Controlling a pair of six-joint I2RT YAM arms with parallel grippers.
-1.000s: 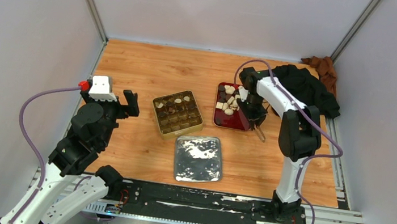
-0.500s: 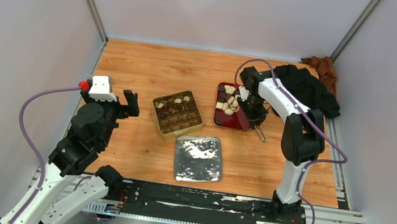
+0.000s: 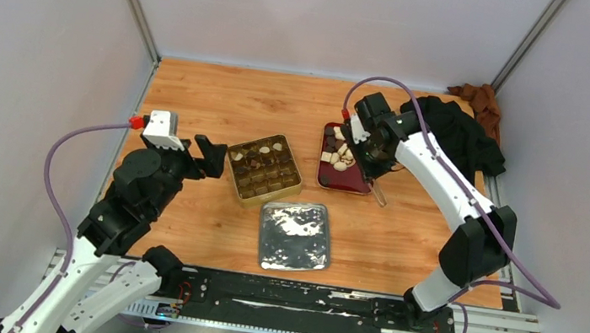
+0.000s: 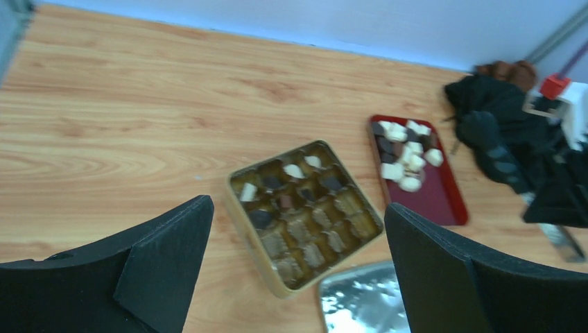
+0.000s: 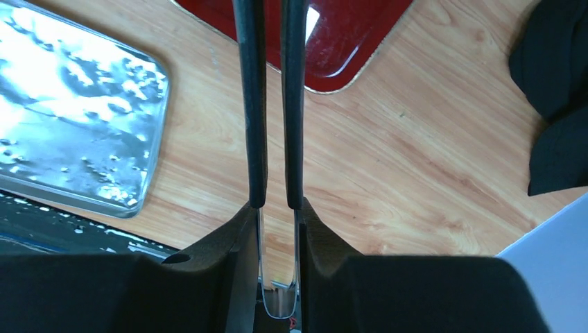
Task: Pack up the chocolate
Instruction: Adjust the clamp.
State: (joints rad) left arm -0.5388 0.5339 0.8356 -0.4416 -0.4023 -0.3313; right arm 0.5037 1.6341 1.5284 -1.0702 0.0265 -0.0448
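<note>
Cream-white and dark chocolate chunks lie in the far end of a red tray. A few more sit in the back rows of the gold tin. My right gripper hovers over the tray, shut on metal tongs with black arms; their tips are out of the wrist view. My left gripper is open and empty just left of the tin. The left wrist view shows the tin, the tray and the chunks between its open fingers.
A silver lid lies in front of the tin and shows in the right wrist view. A black cloth and a brown cloth lie at the back right corner. Grey walls enclose the wooden table.
My left gripper has moved right, up to the gold tin. My right arm has swung its elbow out to the right and turned the wrist, still over the red tray with the tongs.
</note>
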